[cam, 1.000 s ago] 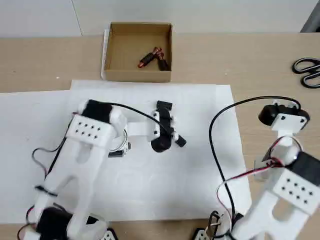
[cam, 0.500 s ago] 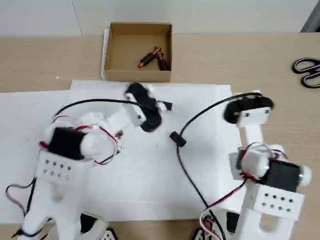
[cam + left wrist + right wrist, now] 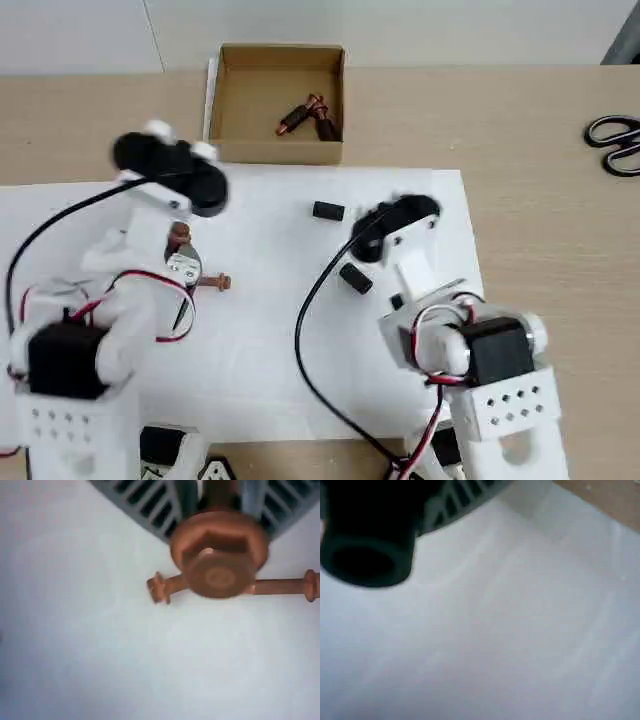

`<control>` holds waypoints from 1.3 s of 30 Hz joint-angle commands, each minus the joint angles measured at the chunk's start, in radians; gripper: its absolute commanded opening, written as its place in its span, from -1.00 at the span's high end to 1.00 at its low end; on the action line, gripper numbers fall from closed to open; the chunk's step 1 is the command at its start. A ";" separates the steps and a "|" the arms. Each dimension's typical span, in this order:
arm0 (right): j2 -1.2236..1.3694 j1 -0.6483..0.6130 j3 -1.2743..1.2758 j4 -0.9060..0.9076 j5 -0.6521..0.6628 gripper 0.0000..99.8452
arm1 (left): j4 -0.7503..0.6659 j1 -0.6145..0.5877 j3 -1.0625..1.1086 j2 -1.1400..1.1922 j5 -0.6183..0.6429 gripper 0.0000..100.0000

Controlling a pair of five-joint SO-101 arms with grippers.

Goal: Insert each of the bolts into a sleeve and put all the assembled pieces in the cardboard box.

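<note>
Copper bolt (image 3: 212, 283) and black sleeve (image 3: 327, 211) lie apart outside cardboard box (image 3: 275, 152).

cardboard box (image 3: 275, 152) at the table's far side, assembled pieces (image 3: 303, 116) inside | white paper (image 3: 270, 360) on wooden table (image 3: 540, 200) | black sleeve (image 3: 328, 211) lying near the box | second sleeve (image 3: 355, 278) just beside right arm (image 3: 470, 350) | loose bolt (image 3: 212, 283) on the paper beside left arm (image 3: 130, 290) | copper bolt (image 3: 180, 234) at that arm's tip | scissors (image 3: 612, 145) at the right edge

Pale wooden counter (image 3: 540, 150) under soft, even light.
A white paper sheet (image 3: 270, 350) covers most of its near side, black-handled scissors (image 3: 612, 140) lie by the right edge, and a plain white wall (image 3: 400, 30) runs along the back.
</note>
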 commanded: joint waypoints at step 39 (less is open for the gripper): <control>-0.674 -0.453 0.603 -0.668 -0.239 0.99 | -0.341 0.325 0.082 -0.345 0.806 0.99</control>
